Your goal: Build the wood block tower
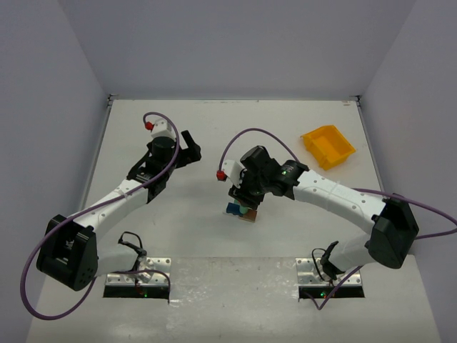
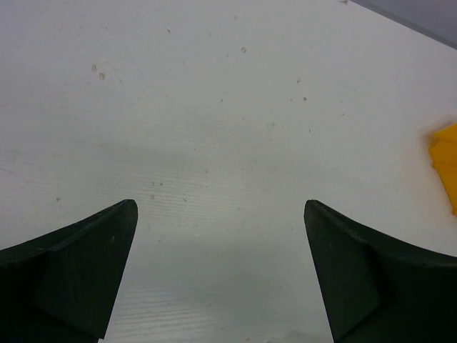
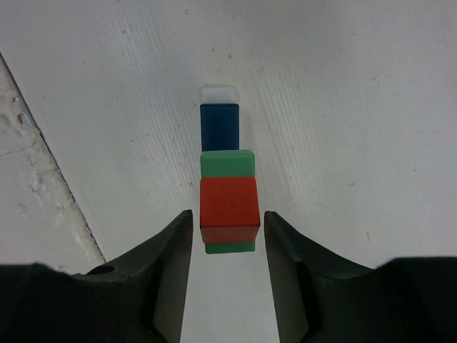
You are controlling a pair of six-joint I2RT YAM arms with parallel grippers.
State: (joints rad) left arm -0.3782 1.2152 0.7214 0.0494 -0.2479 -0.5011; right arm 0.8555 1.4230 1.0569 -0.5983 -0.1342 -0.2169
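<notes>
On the left, you see the left gripper (image 1: 189, 148) over the table (image 1: 285, 121), well apart from the blocks. In its wrist view the left gripper (image 2: 220, 207) has the two fingers (image 2: 78, 271) wide apart, and only bare table surface (image 2: 214, 107) lies between them. It holds nothing.

Near the middle of the table, a little toward your side, stands the wood block tower (image 1: 241, 211). From above you can make out a blue block (image 1: 233, 209) on its left side and a brown block (image 1: 250, 217) at its near right edge; the other blocks are mostly hidden under the right gripper (image 1: 245, 200).

The right wrist view shows more. The red block (image 3: 228, 201) lies on top of a green block (image 3: 228, 163), and the green one shows past the red on both the far and the near side. The blue block (image 3: 219, 126) lies just beyond the green one and looks lower. The right gripper (image 3: 228, 214) has one finger (image 3: 171, 264) on each side of the red block. The jaws are parted, with a thin gap on both sides, so they do not clamp the block.

On the far right, the yellow bin (image 1: 327, 146) sits well apart from the tower; you also see its corner (image 2: 446, 161) in the left wrist view.
</notes>
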